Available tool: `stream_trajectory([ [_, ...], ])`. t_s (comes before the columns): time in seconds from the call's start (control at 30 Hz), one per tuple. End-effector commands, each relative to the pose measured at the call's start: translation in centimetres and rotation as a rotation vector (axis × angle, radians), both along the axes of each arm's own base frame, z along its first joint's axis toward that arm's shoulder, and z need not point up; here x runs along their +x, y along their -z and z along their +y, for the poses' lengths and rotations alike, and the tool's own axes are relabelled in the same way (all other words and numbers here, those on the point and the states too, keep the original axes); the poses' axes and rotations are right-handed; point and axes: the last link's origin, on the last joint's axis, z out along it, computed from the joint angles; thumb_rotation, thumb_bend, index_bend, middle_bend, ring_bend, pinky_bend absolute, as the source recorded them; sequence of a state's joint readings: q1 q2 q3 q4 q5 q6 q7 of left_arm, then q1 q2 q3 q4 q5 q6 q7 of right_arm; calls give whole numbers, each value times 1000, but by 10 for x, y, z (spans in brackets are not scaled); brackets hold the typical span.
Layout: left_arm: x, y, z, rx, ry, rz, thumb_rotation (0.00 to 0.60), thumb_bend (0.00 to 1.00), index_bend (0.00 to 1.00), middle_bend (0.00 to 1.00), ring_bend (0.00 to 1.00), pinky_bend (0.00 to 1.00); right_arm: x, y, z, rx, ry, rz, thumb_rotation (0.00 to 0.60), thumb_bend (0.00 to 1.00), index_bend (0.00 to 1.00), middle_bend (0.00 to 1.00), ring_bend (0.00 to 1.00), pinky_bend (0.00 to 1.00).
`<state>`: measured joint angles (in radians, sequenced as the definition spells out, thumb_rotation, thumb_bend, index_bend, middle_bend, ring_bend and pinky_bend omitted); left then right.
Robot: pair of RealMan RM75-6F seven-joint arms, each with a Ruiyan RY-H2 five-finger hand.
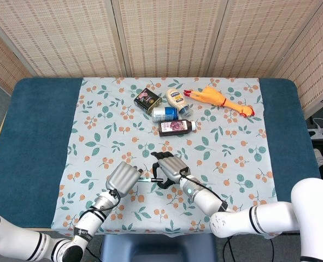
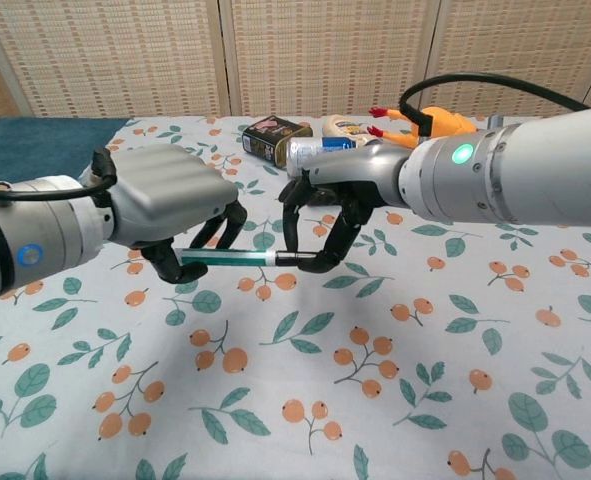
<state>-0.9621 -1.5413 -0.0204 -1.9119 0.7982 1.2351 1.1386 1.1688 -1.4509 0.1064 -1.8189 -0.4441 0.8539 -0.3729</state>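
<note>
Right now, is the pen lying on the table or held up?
Held up: the pen spans level between left hand and right hand, above the tablecloth.

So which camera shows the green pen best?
The chest view. There the green pen shows along its length, level above the cloth, with the left hand holding one end and the right hand the other. The head view shows only a short bit of it between the hands.

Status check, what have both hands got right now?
Left hand and right hand both grip the green pen, level above the floral cloth. Bottles, can, tin and rubber chicken far back, nothing between.
</note>
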Motion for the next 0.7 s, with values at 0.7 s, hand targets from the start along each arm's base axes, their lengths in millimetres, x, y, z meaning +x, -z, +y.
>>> stream_trajectory([
  [0.7, -5, -6, 5, 29, -5, -3, 600, 395, 746, 882, 955, 1000, -2, 0, -1, -38, 20, 13, 600, 478, 738, 0, 0, 0],
])
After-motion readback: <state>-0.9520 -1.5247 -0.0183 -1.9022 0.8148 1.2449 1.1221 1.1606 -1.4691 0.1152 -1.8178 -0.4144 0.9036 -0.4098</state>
